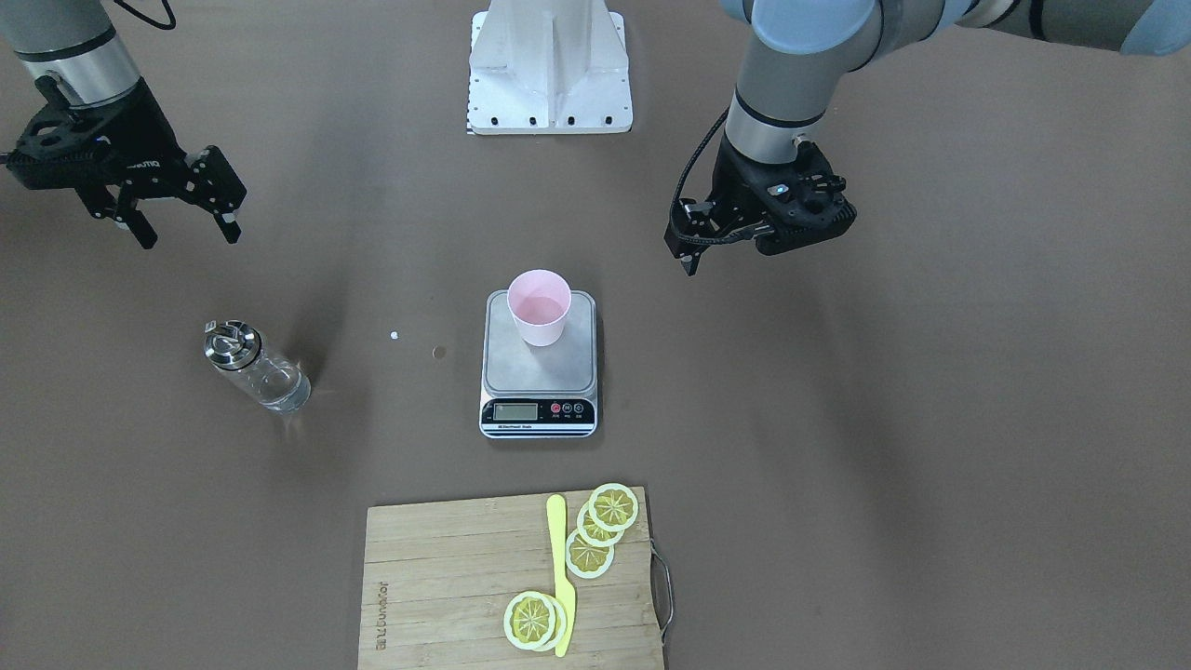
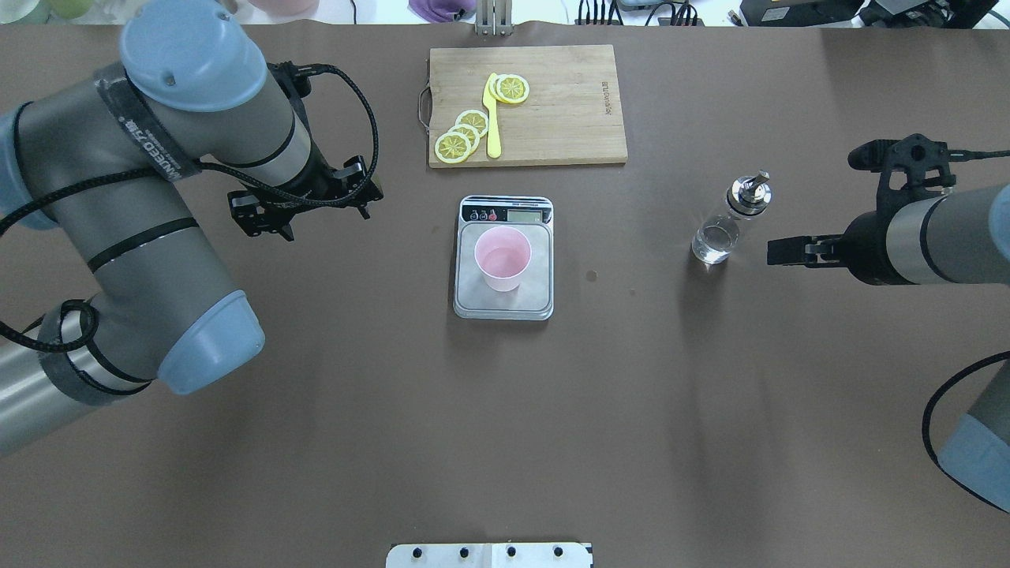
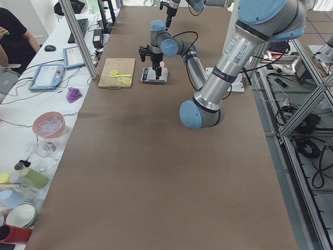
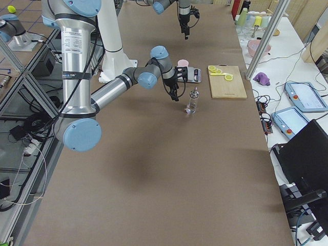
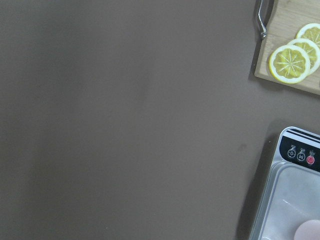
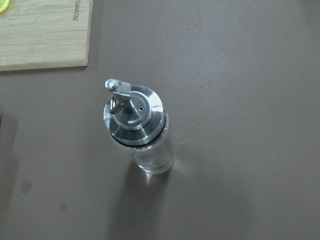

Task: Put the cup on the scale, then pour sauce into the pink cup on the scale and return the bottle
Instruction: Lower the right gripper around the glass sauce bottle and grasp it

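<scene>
We find the cup (image 1: 539, 307) on the scale (image 1: 540, 374). The bottle (image 1: 265, 377) stands upright on the surface (image 1: 837, 465), near our wide-spread right end effector (image 1: 186, 226); the left end effector is wide open too. Smooth glass is probably slippery and fragile, so we grip the body below the metal cap (image 1: 228, 342).

Pale pink cup (image 1: 539, 307), grey scale (image 1: 540, 369), silver-capped clear bottle (image 1: 256, 365), brown table (image 1: 884, 465)
</scene>
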Available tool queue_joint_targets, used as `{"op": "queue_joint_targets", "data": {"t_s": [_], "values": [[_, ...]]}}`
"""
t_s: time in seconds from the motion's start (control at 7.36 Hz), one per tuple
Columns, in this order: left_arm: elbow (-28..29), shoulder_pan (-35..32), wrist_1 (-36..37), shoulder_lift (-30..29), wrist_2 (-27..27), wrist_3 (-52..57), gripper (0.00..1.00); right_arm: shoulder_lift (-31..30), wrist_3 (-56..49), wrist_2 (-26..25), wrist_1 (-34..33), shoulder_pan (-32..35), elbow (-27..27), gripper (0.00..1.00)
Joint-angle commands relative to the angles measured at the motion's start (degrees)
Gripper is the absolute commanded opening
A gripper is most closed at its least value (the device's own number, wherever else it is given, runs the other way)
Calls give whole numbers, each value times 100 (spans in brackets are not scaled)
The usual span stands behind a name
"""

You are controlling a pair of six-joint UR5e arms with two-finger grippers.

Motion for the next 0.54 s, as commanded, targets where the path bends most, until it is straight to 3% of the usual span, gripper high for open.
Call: {"op": "queue_joint_targets", "data": {"t_s": [0.0,0.27,0.41], "values": [[41,0,-34,68,-4,118,99,20,283,-760,439,-439,-216,98],[59,-35,-43,76,-4,162,99,20,310,-1245,1069,-572,-504,98],[76,-44,-34,94,-4,276,99,-32,293,-1491,1761,-695,-811,97]]}}
